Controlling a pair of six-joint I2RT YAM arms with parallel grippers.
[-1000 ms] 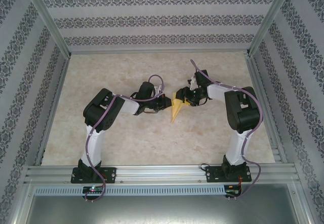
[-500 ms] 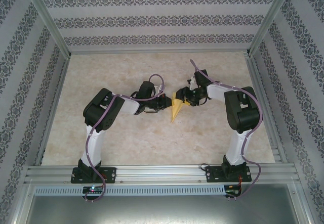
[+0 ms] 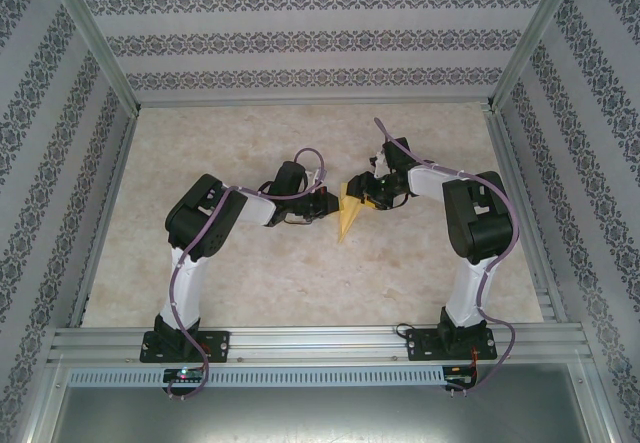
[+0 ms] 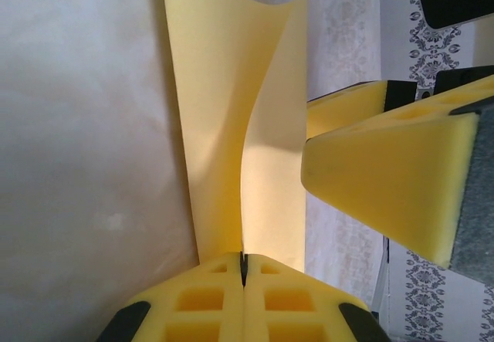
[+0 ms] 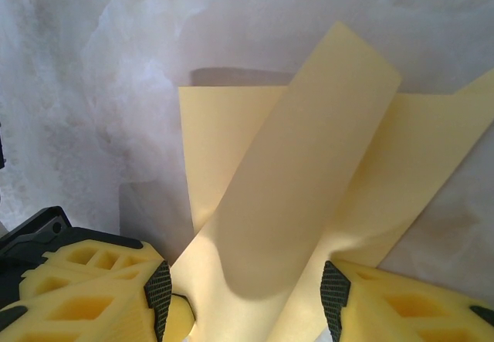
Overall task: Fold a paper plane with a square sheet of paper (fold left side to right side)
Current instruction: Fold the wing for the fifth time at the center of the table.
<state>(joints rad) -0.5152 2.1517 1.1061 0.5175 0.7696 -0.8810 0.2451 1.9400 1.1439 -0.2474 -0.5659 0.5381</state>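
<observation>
**A:** Where is the thin, matte yellow-orange sheet of paper (image 3: pixel 346 215)?

**B:** It lies between the two arms on the pale marbled tabletop (image 3: pixel 250 283). From above it reads as a narrow wedge with its tip toward the arm bases. Part of it seems lifted off the surface.

**A:** And the left claw (image 4: pixel 243 269)?

**B:** Pressed closed on an edge of the sheet. In its wrist view the yellow foam pads (image 4: pixel 201 303) meet, and the paper comes out of the seam and curls away.

**A:** The right claw (image 5: pixel 245 292)?

**B:** Spread wide. A loose flap runs up through the gap, and neither pad touches it as far as I can tell.

**A:** How will the sheet handle?

**B:** Very light and limp, I'd judge. It bows under its own weight, would slide easily on a smooth top, and would keep any accidental crease. I'd take it lightly at a free edge or corner near the flap's end. The other claw should pin the part beyond the fold line while the left side comes over to the right.
</observation>
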